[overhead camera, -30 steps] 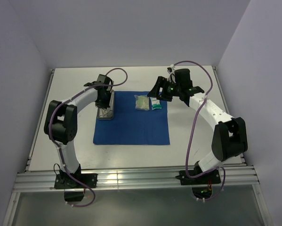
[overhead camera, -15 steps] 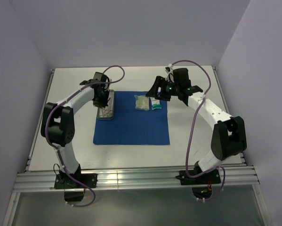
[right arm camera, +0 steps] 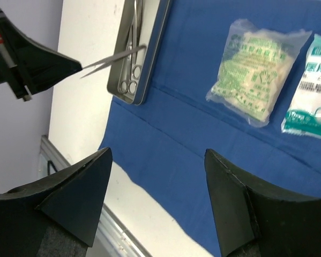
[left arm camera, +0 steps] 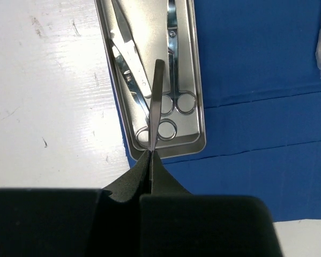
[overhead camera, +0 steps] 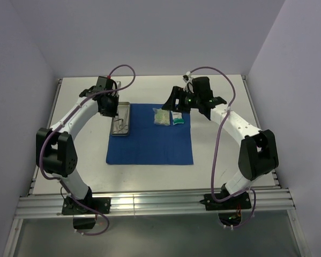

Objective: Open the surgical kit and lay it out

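The left gripper (left arm camera: 150, 159) is pinched shut on one tweezers (left arm camera: 157, 101), held over the steel tray (left arm camera: 199, 134) and pointing down toward it; the blue cloth (left arm camera: 256, 123) lies immediately right, while the right gripper (right arm camera: 156, 160) hangs wide by the packets (right arm camera: 256, 69).

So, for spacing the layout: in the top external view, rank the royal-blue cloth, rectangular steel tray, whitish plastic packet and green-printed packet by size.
Largest first:
royal-blue cloth
rectangular steel tray
whitish plastic packet
green-printed packet, smallest
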Tool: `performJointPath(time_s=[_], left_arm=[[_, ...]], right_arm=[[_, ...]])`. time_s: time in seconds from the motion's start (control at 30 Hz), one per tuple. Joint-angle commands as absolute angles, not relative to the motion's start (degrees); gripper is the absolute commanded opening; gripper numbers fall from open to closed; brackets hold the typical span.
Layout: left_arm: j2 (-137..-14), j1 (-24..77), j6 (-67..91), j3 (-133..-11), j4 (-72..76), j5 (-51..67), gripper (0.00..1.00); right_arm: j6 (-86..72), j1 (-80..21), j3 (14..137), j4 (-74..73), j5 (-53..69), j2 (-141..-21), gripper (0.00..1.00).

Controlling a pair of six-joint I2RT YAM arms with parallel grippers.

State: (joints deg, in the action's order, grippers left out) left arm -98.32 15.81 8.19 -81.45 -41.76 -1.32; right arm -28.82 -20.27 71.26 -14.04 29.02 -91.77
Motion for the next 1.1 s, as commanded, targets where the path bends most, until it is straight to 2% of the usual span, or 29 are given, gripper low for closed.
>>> performJointPath(time_s=[0.0, 0.43, 0.53, 0.63, 0.8, 1.07], left_arm=[[-95.45, 15.47, 7.29, -82.97, -43.42, -0.44, 0.0], [-94.65, 15.38, 6.68, -81.92, -43.51, 0.7, 0.01], [-97.02, 15.29, 6.15, -80.95, -41.93, 0.35, 0.3], [-100.18, 15.29, 6.5, -80.86, -40.18, 0.35, 0.35], [-106.24, 15.38, 6.5, -83.05, -37.53, 0.26, 0.35], [-112.23, 15.29, 6.24, -85.87, -35.68, 0.35, 0.29]], right_arm=[[-25.41, -21.53, 71.46, -9.15, 26.29, -89.04, 0.77], [-16.17, -31.02, 68.55, -3.07, 13.89, -87.62, 0.79], [-16.43, -31.46, 69.87, -4.39, 13.54, -87.98, 0.79], [-16.61, -31.46, 69.26, -4.57, 13.1, -87.1, 0.8], [-15.65, -31.38, 69.08, -6.68, 12.48, -86.22, 0.8], [-15.64, -31.38, 68.64, -8.09, 12.04, -85.87, 0.8]])
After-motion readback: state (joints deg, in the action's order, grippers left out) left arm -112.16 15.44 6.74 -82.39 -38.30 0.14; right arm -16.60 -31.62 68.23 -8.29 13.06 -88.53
